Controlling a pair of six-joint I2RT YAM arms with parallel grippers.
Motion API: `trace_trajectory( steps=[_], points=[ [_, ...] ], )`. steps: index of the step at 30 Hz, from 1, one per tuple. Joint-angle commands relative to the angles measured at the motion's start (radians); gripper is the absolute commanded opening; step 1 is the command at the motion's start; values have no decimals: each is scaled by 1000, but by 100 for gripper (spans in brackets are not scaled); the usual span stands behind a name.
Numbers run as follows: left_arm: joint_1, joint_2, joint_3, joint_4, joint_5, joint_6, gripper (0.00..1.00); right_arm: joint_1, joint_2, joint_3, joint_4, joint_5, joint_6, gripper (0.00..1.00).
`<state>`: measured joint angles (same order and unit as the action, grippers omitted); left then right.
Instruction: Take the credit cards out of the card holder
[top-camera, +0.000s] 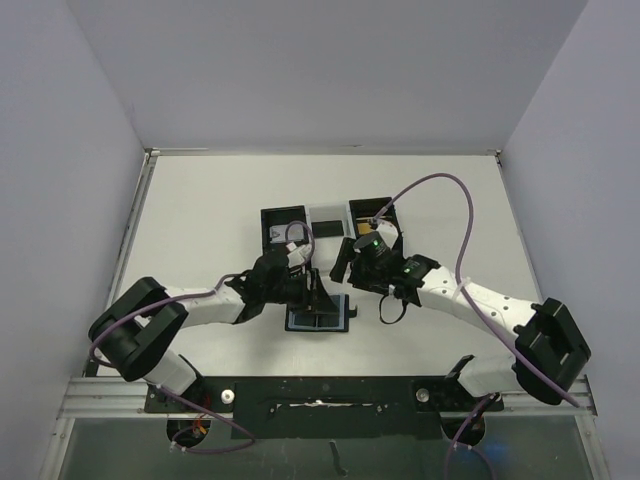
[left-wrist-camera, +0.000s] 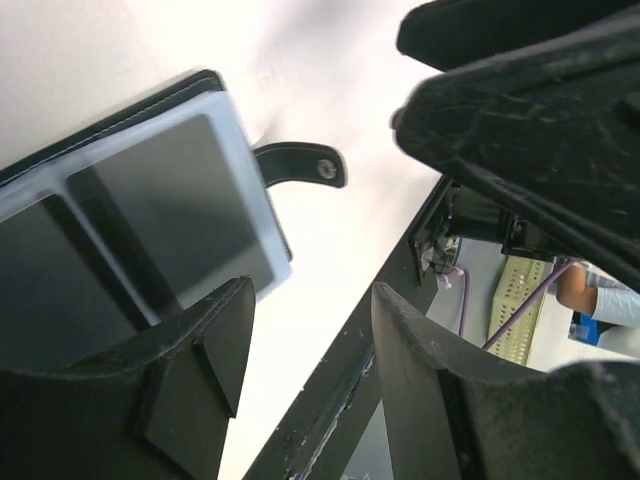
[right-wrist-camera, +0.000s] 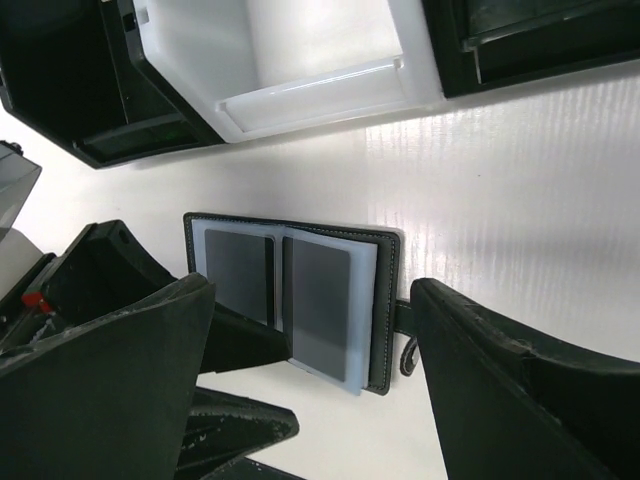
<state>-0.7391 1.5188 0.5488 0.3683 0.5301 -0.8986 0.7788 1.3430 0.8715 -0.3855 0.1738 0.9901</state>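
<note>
Where the top view looks down, the left arm reaches from the lower left toward the middle, with the left gripper (top-camera: 312, 290) over the upper edge of the card holder (top-camera: 318, 316), which lies spread open at centre frame. The right arm bends in from the lower right, with the right gripper (top-camera: 343, 270) just up and right of the holder. Both sets of fingers are too dark and crowded there to read.

From the left wrist, the two fingers (left-wrist-camera: 215, 345) stand apart with nothing between them. The holder fills the upper left, cut off by the frame edge, its tab (left-wrist-camera: 300, 165) pointing right.

From the right wrist, the fingers (right-wrist-camera: 150, 340) are spread wide and empty, and the open holder shows between them. Its lower left corner is hidden behind dark gripper parts. Two dark grey panels (right-wrist-camera: 318, 290) sit under its pale pockets.
</note>
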Motion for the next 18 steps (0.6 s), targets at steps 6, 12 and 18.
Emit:
trace_trajectory(
  steps=[6, 12, 18],
  points=[
    [-14, -87, 92, -147, -84, 116, 48, -18, -71, -44, 88, 8, 29, 75],
    [41, -216, 34, -276, -228, 111, 48, -22, -54, -81, 217, -140, 17, 54],
    [91, -308, -23, -281, -284, 53, 48, -20, 52, -80, 324, -310, -6, 44]
  ],
)
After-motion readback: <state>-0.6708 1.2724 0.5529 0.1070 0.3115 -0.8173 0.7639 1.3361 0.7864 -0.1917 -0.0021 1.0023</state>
